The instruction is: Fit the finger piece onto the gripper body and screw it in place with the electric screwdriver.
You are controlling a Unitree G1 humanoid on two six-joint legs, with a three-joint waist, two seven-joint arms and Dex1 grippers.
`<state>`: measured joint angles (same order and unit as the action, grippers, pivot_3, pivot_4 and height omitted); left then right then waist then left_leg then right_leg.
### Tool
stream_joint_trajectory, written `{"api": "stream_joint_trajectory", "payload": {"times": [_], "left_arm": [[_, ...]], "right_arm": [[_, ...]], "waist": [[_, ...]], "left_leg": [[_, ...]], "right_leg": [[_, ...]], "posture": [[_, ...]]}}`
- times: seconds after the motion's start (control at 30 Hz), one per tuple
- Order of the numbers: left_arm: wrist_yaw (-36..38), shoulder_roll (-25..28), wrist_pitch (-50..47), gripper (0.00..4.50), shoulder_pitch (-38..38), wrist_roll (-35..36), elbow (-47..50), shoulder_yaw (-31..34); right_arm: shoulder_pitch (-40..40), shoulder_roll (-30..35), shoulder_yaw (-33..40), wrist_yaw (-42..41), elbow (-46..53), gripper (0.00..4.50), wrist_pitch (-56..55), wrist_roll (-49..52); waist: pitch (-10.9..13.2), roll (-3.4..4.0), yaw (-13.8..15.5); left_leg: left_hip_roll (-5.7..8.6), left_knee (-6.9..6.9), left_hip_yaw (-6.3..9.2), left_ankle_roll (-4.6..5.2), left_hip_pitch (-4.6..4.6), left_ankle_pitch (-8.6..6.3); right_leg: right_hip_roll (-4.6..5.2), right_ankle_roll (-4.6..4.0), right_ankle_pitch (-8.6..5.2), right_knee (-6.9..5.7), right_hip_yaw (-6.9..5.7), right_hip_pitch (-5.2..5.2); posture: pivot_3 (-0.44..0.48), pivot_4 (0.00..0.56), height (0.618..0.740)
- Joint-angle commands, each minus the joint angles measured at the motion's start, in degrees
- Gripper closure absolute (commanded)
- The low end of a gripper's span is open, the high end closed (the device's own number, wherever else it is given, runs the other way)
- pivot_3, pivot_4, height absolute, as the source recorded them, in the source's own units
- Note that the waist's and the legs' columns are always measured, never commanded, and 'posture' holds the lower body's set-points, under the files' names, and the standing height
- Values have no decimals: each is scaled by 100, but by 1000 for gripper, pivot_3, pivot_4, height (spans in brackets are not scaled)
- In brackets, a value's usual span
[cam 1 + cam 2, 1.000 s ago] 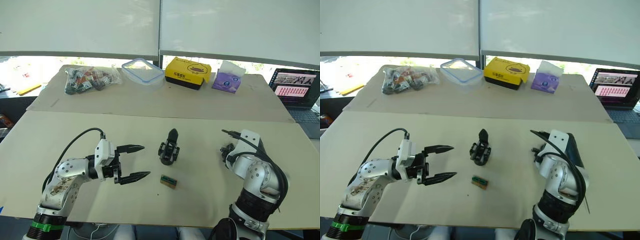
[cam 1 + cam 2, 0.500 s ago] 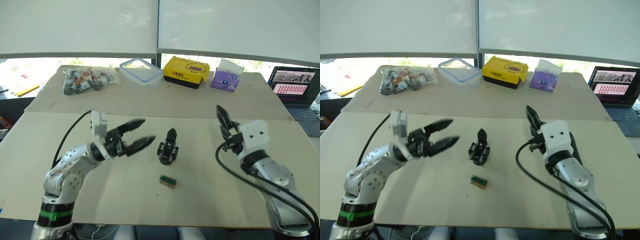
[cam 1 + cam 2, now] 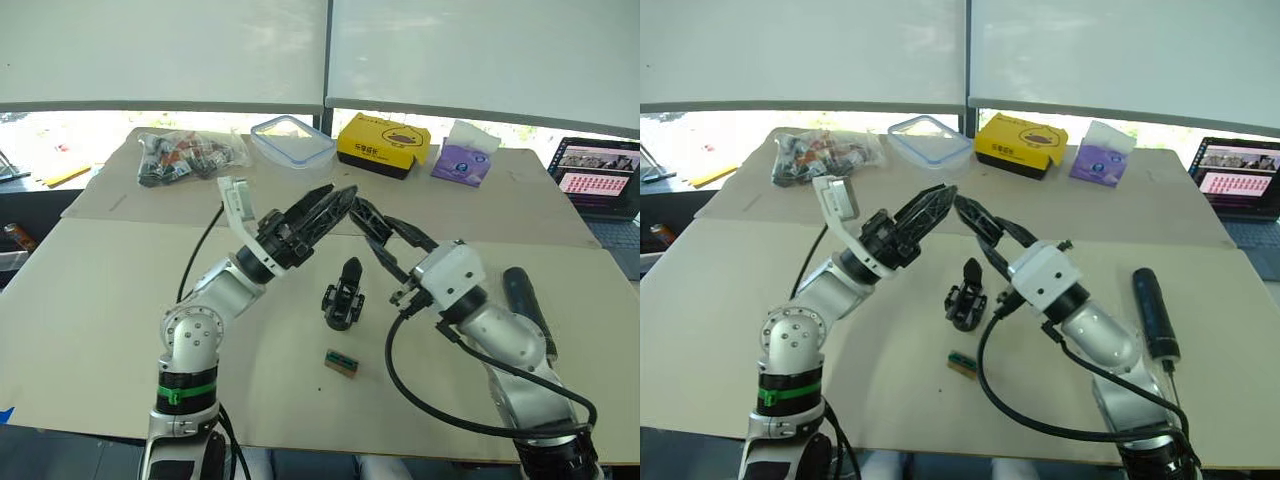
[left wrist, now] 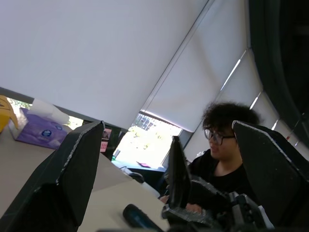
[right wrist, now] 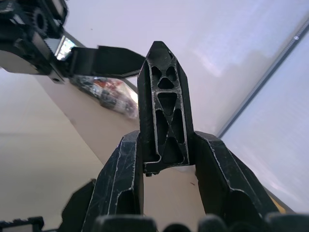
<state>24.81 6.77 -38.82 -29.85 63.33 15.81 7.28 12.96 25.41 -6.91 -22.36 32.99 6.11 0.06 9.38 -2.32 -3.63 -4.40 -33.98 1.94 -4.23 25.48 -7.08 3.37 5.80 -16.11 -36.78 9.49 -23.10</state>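
I see the black finger piece [image 5: 164, 126] with its open lattice pattern between my right gripper's [image 3: 372, 236] black fingers. The gripper body [image 3: 343, 295] is black, the screwdriver [image 3: 1154, 312] dark blue. The small block [image 3: 341, 362] is green and brown. The table [image 3: 90, 300] is pale beige; the box [image 3: 384, 145] yellow, the pack [image 3: 462, 163] purple.

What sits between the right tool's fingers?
The finger piece, a black ribbed wedge, stands upright clamped between the right tool's fingers. Its mounting end is partly covered by them.
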Motion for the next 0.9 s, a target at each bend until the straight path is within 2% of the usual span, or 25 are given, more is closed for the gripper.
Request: {"api": "stream_joint_trajectory", "payload": {"times": [0.03,0.1,0.2,0.4,0.47,0.63,0.67,0.77,0.83,0.9], "left_arm": [[-120,-119,34,0,-73,107,240,-74],[-164,-156,33,0,-14,116,289,-81],[-231,-220,44,832,111,168,389,-75],[-301,-301,32,3657,246,218,572,-137],[-329,-337,105,4435,262,185,605,-137],[-416,-400,211,4435,256,220,577,-54],[-458,-430,230,4500,245,270,555,-11],[-490,-430,249,4500,158,382,451,97],[-386,-281,169,4500,57,488,351,175],[-14,148,-95,4500,-73,583,171,257]], "right_arm": [[96,-36,-16,-51,55,3402,-284,-85],[99,-50,-30,-69,34,3402,-317,-111],[114,-76,-33,-76,13,3402,-338,-147],[112,-89,-29,-128,5,3402,-310,-150],[110,-78,-52,-190,0,3402,-311,-135],[54,-22,-88,-502,137,3402,-181,164],[62,20,-64,-600,179,2357,-144,259],[164,262,187,-953,222,1360,-14,624],[290,570,492,-1356,211,683,395,1211],[469,1082,819,-1953,161,22,1248,2119]], "waist": [[0,0,27],[0,0,56],[0,0,60],[0,0,108],[0,0,113],[0,0,115],[0,0,114],[1,-1,115],[2,-3,114],[4,-5,110]], "left_leg": [[0,0,0,0,0,0],[0,0,0,0,0,0],[0,1,0,-1,0,0],[1,1,0,-2,0,1],[1,1,0,-2,0,1],[1,1,0,-2,0,1],[1,1,0,-2,0,1],[1,1,1,-2,0,1],[2,-1,1,-2,0,1],[2,-3,1,-2,0,1]], "right_leg": [[0,0,0,0,0,0],[0,-3,2,1,0,0],[0,-4,2,2,0,-1],[0,-4,2,4,0,0],[1,-4,2,4,0,0],[1,-5,2,4,0,0],[1,-4,2,4,0,1],[1,-4,2,4,0,2],[1,-4,2,4,0,3],[1,-3,2,3,0,3]], "posture": [[0,150,740],[0,150,740],[0,150,740],[0,150,740],[0,150,740],[0,150,740],[0,150,740],[0,150,740],[0,150,740],[0,150,740]]}}
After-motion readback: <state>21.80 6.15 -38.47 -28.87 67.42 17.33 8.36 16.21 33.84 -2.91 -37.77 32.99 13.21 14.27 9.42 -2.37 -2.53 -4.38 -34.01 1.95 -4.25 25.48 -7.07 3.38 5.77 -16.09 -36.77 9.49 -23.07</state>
